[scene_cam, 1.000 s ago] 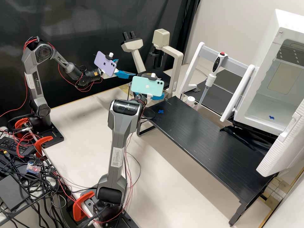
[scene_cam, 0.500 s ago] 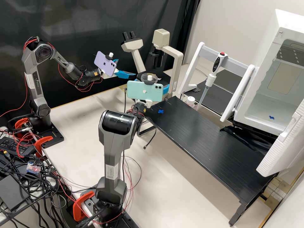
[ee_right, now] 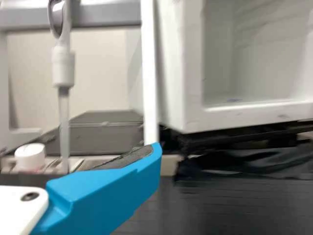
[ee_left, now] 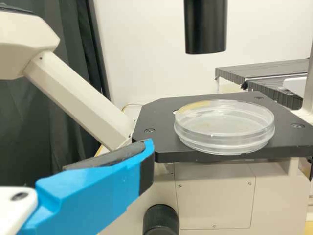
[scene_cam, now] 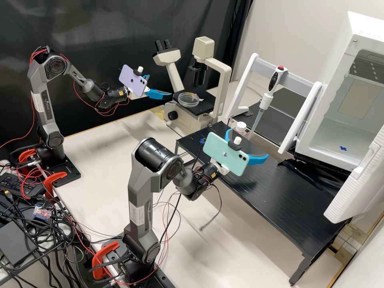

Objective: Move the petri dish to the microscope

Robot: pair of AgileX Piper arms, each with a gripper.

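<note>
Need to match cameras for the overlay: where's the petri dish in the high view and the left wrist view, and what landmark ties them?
High view: petri dish above the picture's centre, on the microscope's black stage.
Left wrist view: same dish on that stage, lower than the black cylinder.
Shared landmark: black focus knob below the stage.

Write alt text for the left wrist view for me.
A clear petri dish rests on the microscope's black stage, below a black tube. A blue gripper finger shows in the foreground, apart from the dish; behind hangs a dark curtain.
</note>
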